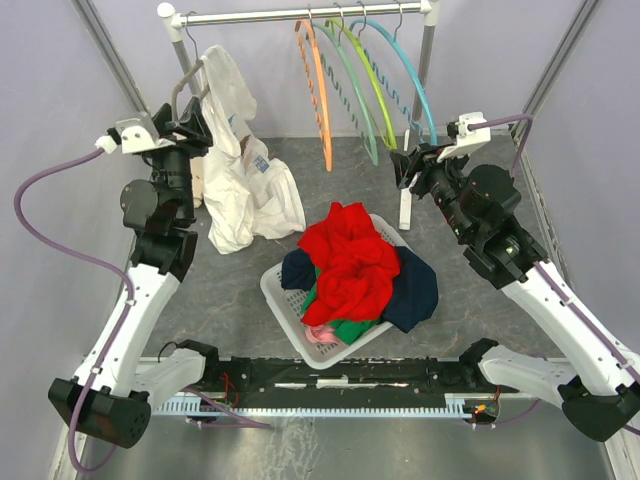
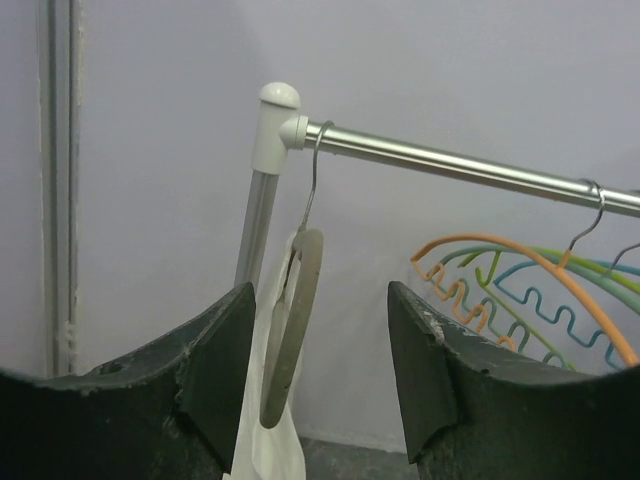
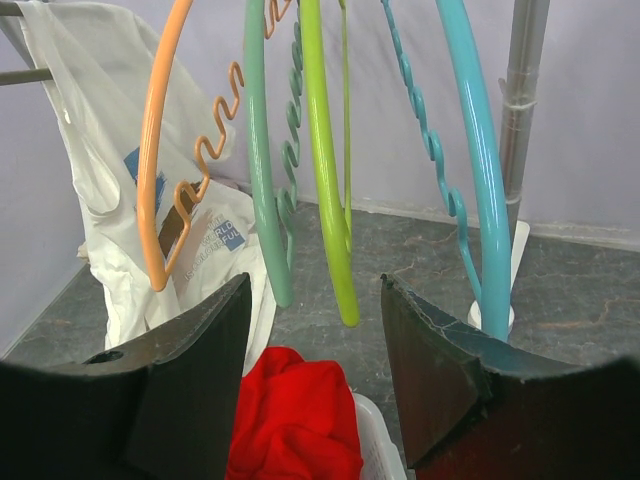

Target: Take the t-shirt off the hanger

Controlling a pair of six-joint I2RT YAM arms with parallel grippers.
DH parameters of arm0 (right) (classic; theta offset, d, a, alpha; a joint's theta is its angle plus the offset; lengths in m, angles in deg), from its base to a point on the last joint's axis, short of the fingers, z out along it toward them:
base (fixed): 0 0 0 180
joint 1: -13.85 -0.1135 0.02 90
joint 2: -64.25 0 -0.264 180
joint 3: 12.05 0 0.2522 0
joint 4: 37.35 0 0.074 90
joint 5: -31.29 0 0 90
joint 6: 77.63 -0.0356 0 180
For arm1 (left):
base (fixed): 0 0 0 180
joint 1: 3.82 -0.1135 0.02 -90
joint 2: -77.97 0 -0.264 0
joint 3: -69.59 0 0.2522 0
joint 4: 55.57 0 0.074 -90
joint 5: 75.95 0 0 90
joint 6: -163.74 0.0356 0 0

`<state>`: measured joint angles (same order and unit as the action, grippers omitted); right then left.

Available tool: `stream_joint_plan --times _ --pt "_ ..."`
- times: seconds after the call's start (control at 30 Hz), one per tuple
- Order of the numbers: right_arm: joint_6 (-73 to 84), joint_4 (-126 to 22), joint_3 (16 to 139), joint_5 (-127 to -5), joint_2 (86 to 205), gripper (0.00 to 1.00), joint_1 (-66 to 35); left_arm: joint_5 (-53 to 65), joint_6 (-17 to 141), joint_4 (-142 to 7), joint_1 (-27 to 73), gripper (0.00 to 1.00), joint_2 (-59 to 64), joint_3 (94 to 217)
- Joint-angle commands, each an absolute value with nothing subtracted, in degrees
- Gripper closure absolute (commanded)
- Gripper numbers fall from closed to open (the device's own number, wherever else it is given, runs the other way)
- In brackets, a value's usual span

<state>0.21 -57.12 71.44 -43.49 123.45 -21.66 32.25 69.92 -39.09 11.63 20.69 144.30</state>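
The white t-shirt [image 1: 240, 175] is hung from the grey hanger [image 2: 292, 330], trailing onto the tabletop [image 1: 200, 290]. The left end effector [image 2: 320, 340], wide open and empty, is lined up on the hanger, seemingly for a grasp; the right end effector [image 3: 315, 330] is likewise open and empty.

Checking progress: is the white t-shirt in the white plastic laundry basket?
No, the white t-shirt hangs from the grey hanger on the metal rail, apart from the basket.

1. Overhead view is bright and even, soft light, only faint shadows on the table [image 1: 220, 290].
2. Left wrist cam: the rail [image 2: 450, 163] shows a thin glare streak; the near fingers [image 2: 215, 380] look soft, maybe out of focus.
3. Right wrist view is sharp and well lit, colours punchy.
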Motion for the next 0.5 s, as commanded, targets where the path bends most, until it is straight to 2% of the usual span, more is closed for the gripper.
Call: stream_joint_plan --times 0.0,0.47 --pt "0.2 -54.5 72.9 -43.5 123.5 0.38 -21.5 34.6 67.8 -48.2 11.4 0.37 20.6 148.4" --pt "-0.5 -54.8 72.9 -44.3 122.6 0.37 -21.5 30.1 67.9 -81.8 11.4 0.36 6.7 178.1"
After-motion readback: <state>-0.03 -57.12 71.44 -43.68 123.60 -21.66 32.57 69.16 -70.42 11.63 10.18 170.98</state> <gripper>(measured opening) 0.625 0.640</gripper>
